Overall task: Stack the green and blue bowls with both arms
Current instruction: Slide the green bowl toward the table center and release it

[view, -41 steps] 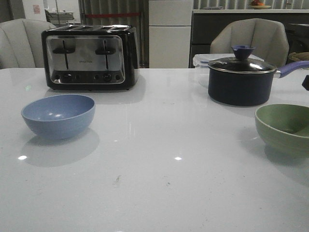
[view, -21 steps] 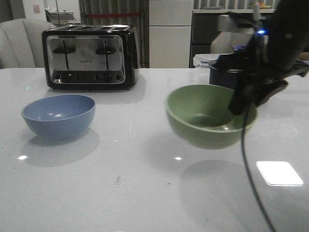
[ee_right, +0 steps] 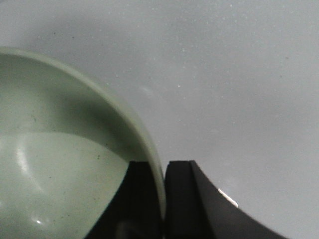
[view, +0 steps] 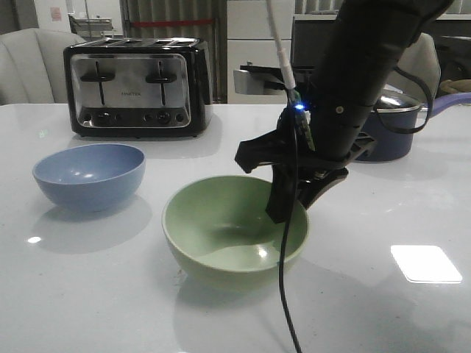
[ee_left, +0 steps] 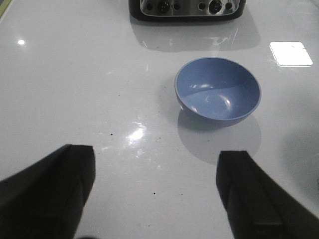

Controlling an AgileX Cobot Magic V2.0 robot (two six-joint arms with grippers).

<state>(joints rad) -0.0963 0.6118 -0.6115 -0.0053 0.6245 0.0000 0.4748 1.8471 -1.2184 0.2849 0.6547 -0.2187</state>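
Two bowls: one green bowl (view: pixel 234 229), one blue bowl (view: pixel 89 176). One toaster (view: pixel 137 87). One saucepan (view: pixel 394 129).

sage green bowl (view: pixel 234 234), dusty blue bowl (view: pixel 89 176), white table (view: pixel 110 294)

The front view looks low across the table (view: pixel 110 294); both wrist views look down on it, the right much closer.
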